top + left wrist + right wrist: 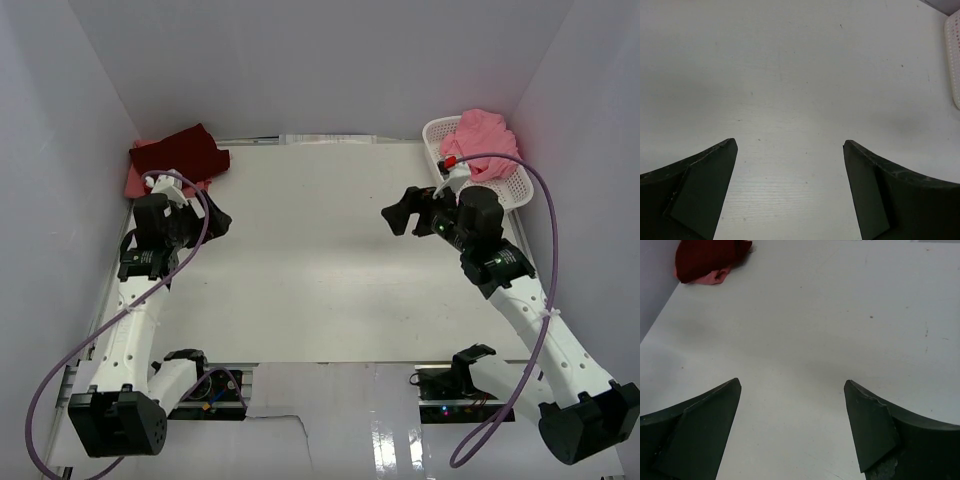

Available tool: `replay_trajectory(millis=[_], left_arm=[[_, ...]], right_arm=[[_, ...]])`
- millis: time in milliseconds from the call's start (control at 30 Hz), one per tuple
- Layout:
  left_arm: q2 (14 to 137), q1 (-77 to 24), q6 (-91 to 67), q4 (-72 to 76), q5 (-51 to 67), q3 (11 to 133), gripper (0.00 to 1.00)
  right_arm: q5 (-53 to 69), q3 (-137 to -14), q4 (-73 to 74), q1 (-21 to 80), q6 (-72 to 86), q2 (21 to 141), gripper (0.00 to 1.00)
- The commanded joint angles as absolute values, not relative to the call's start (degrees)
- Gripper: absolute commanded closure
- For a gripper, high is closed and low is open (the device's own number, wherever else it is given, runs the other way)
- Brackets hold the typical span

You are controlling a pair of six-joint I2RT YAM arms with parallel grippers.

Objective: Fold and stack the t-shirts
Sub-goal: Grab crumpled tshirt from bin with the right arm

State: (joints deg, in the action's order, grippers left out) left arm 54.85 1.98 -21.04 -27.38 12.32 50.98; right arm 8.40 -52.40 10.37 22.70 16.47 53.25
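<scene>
White table surface (320,290) carries every item we observe. We see the left arm (135,330) and the right arm (545,330) reaching inward above it. At the far right corner, a white mesh basket (515,190) holds a crumpled pink t-shirt (485,135). At the far left corner, a maroon t-shirt (185,152) lies on top of a second pink t-shirt (135,182). We find the left gripper (790,145) with its fingers spread wide over bare table, holding nothing. The right gripper (792,385) likewise stands apart and unloaded, touching no garment.
</scene>
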Motion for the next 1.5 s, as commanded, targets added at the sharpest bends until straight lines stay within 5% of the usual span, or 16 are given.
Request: replay_trajectory(millis=[0,133,300,433,833,1233,1333,1367,1400,1433,1467], left_arm=[[56.2,1.1,-22.4,-25.3,13.7,51.5,0.02],[58.7,-1.9,-25.1,-25.5,9.5,52.6,0.02],[62.1,-3.2,-26.6,-26.8,9.1,54.5,0.02],[61.8,-3.7,-26.4,-26.6,10.6,53.9,0.02],[59.8,-5.0,-23.4,-25.8,13.0,51.9,0.02],[59.4,-7.3,-22.2,-26.2,11.5,51.6,0.02],[59.9,-7.5,-22.2,-26.2,11.3,51.7,0.02],[60.0,-7.5,-22.2,-26.2,11.3,51.8,0.02],[60.0,-7.5,-22.2,-26.2,11.3,51.8,0.02],[60.0,-7.5,-22.2,-26.2,11.1,51.7,0.02],[59.9,-7.5,-22.2,-26.2,11.1,51.7,0.02]], right_arm=[[-0.6,-56.8,11.9,22.9,16.4,54.8,0.1],[-10.6,-58.7,11.8,22.9,13.9,57.2,0.1],[-31.1,-71.5,21.2,18.2,12.7,75.1,0.1],[-25.0,-82.3,21.8,5.1,16.7,91.2,0.1],[-34.2,-110.7,22.9,0.7,18.7,125.5,0.1],[-44.5,-126.3,19.0,-4.9,14.2,142.5,0.06],[-44.7,-126.6,18.3,-5.6,13.3,143.4,0.3],[-43.3,-126.7,18.2,-6.0,13.4,143.6,0.45],[-42.1,-126.7,18.2,-6.3,13.7,143.7,0.76],[-41.1,-126.7,18.3,-6.3,13.8,143.4,0.92],[-37.0,-126.3,17.8,-6.2,13.4,143.0,0.92]])
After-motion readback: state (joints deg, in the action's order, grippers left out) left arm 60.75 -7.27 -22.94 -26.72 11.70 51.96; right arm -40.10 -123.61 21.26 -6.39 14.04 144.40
